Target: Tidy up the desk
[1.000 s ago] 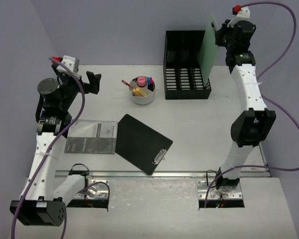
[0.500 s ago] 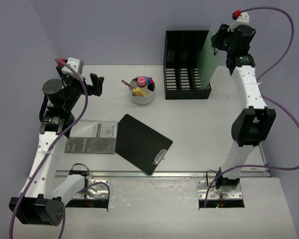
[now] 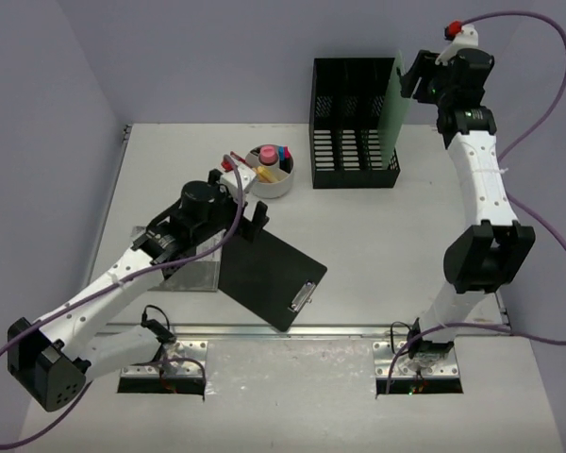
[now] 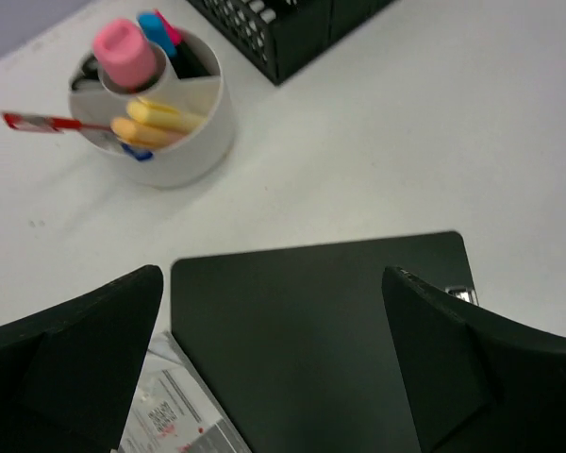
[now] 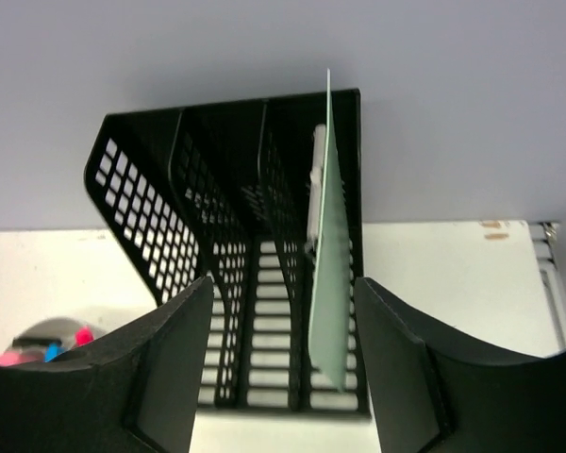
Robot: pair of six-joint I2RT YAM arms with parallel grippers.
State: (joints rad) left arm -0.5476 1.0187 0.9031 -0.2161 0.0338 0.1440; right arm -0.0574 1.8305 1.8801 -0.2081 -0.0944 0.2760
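Observation:
A black clipboard [image 3: 274, 274] lies at an angle on the white desk [image 3: 387, 226], partly under a grey booklet [image 3: 200, 276]. My left gripper [image 3: 247, 212] hovers open above the clipboard's [image 4: 311, 340] top corner; in the left wrist view [image 4: 272, 283] nothing sits between its fingers. A green board [image 3: 394, 104] stands upright in the right slot of the black mesh file rack [image 3: 344, 113]. Just to the right of the board's top, my right gripper [image 3: 417, 75] is open. In the right wrist view [image 5: 283, 288] the green board [image 5: 328, 283] stands apart from both fingers.
A round white cup [image 3: 270, 179] with markers and pens stands left of the rack, close behind my left gripper. The booklet's edge lies over the clipboard. A silver rail [image 3: 340, 330] runs along the desk's near edge. The rack's [image 5: 170, 217] other slots look empty.
My left arm has swung from the far left in over the black clipboard. My right gripper has opened and let go of the green board, which now stands lower in the rack.

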